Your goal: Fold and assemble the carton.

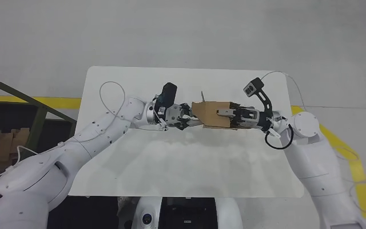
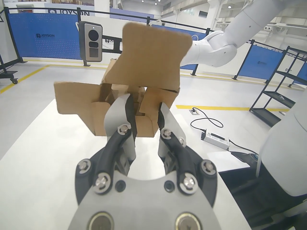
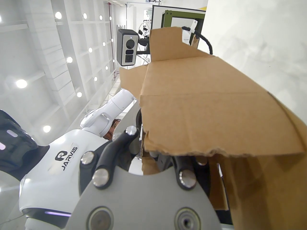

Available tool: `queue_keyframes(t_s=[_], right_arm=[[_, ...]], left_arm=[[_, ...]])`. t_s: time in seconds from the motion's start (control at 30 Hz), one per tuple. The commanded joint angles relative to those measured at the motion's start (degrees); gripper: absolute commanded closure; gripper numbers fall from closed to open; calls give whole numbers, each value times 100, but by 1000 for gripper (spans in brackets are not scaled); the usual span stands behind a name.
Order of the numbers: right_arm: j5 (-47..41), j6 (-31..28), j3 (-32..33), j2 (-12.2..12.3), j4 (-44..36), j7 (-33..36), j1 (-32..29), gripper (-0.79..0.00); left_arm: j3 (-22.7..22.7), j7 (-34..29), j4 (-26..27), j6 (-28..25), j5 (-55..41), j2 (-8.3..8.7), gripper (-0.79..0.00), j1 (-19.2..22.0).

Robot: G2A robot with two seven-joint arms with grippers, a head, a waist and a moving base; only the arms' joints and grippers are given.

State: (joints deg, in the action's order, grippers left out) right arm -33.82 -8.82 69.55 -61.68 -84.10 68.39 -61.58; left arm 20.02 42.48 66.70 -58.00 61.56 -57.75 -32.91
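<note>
A brown carton [image 1: 214,114] hangs above the middle of the white table [image 1: 171,172] between my two grippers. My right gripper [image 1: 229,113] holds its right end, shut on a panel; in the right wrist view the carton [image 3: 203,111] covers the fingers. At the carton's left end, my left gripper [image 1: 186,121] is part shut. In the left wrist view the carton [image 2: 148,58] has its end flaps spread: one large flap stands up and one sticks out sideways. The left gripper [image 2: 144,110] has its fingertips [image 2: 120,106] at the open end, either side of the inner flaps.
The table has free surface in front of and behind the carton. Past its edge on the floor lie a cable and a power brick [image 2: 215,140]. A black rack [image 2: 275,96] stands farther off.
</note>
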Motion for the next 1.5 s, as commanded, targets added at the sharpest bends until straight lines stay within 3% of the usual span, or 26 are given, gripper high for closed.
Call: queue_keyframes(t_s=[0.0, 0.33, 0.53, 1.0, 1.47], right_arm=[[-4, -4, 10, 2, 21, -8, 0, 0], [-34, 55, 21, -4, 44, -196, 18, 0], [-48, 70, 34, -6, 1, -277, 4, 0], [58, 124, 2, -2, -137, -298, -21, 0], [28, 101, 4, -5, -76, -362, -45, 0]], left_arm=[[-17, 25, -26, 0, -6, -6, -206, 14], [127, 127, -92, 0, 114, 23, -203, -116], [242, 82, -130, 0, -61, 9, -142, -279], [198, -693, -150, 0, -732, -102, -154, -239], [251, -959, 40, 0, -767, -62, -182, -212]])
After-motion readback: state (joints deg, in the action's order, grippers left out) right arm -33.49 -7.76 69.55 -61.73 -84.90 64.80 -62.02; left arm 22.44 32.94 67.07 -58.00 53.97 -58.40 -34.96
